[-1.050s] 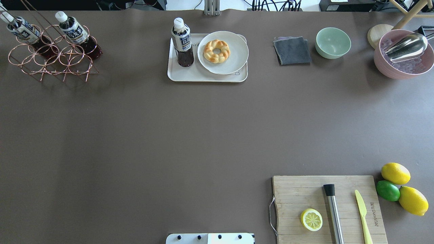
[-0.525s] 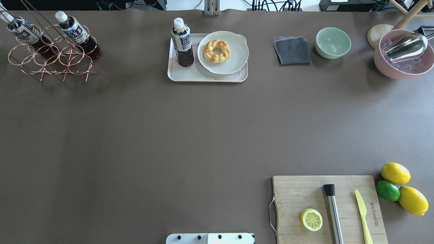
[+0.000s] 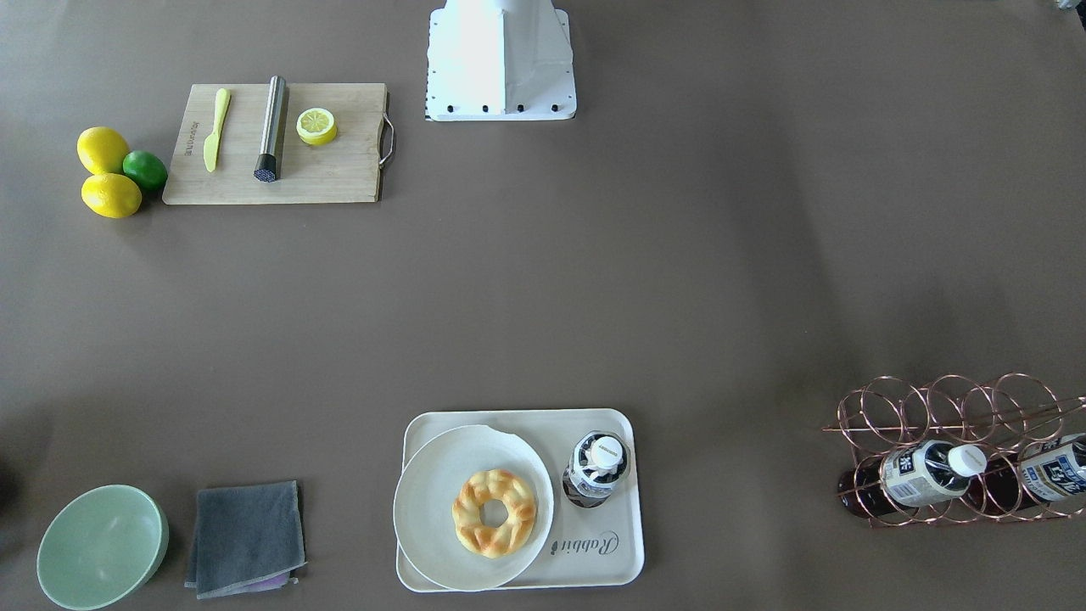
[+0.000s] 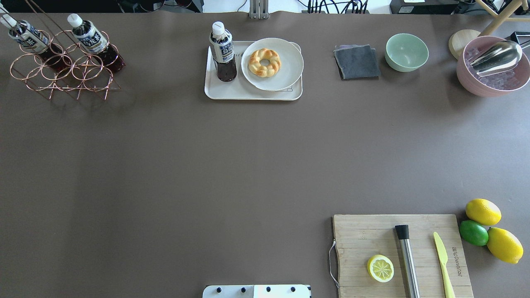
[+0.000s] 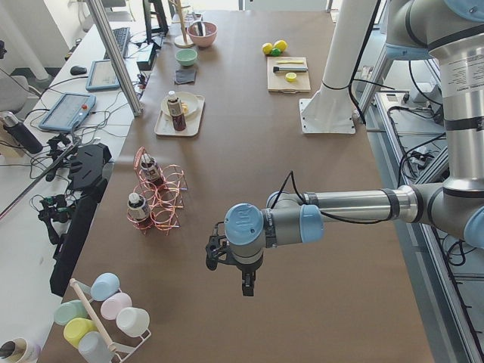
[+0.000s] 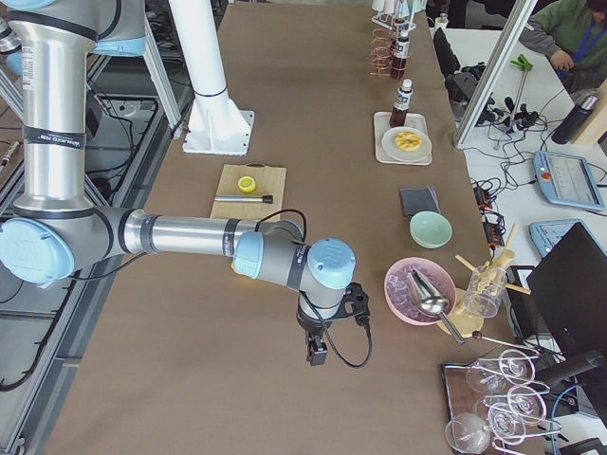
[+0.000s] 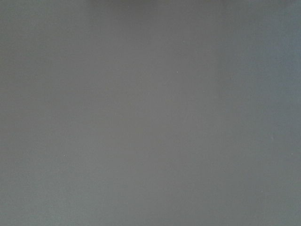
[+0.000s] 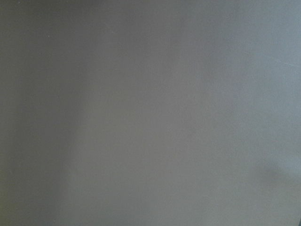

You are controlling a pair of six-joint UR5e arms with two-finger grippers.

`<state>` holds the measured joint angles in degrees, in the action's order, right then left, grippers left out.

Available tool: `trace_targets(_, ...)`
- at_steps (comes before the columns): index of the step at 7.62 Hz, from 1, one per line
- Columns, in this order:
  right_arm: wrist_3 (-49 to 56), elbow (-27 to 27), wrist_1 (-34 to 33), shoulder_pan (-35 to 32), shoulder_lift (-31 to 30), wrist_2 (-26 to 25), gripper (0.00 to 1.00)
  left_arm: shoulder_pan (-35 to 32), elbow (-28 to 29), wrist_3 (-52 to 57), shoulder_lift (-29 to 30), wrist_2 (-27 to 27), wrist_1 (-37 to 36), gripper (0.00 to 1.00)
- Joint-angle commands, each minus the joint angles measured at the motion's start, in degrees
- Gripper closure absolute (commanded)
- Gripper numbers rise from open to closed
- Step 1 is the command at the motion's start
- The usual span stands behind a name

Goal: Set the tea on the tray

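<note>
Overhead exterior view: the tea [image 4: 222,51] is seen standing upright on the tray [image 4: 232,93], in the left part of it as that camera looks. It is just beside a round white plate [image 4: 287,74] on which a braided doughnut [image 4: 265,62] is laid. The plate is also carried by the tray. The bottle's white cap is screwed on, and the bottle is gripped by nothing. The tray is set near the far edge of the brown table [image 4: 207,165], well apart from both arms. A copper wire rack [image 4: 62,76] holding two like bottles [image 4: 89,37] at a slant is placed at the far left, and a folded grey cloth [image 4: 357,62] and a green bowl [image 4: 406,51] are lined up to the tray's right.

The left gripper [image 5: 248,290] is shown only from the table's left end, pointed downward over bare table. Whether its fingers are spread or pressed together cannot be judged. The right gripper [image 6: 317,358] is shown only from the opposite end, pointed downward near a pink bowl [image 6: 417,289], and its state likewise cannot be judged. Both wrist views are filled by plain table surface.
</note>
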<state>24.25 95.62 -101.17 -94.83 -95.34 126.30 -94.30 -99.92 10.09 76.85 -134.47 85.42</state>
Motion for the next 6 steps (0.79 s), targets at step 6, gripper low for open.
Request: trace_targets(6,0.18,0.18,0.00,0.00,-0.02,0.09,0.00,0.00,-0.01,0.02,0.06,0.00,-0.08,0.03)
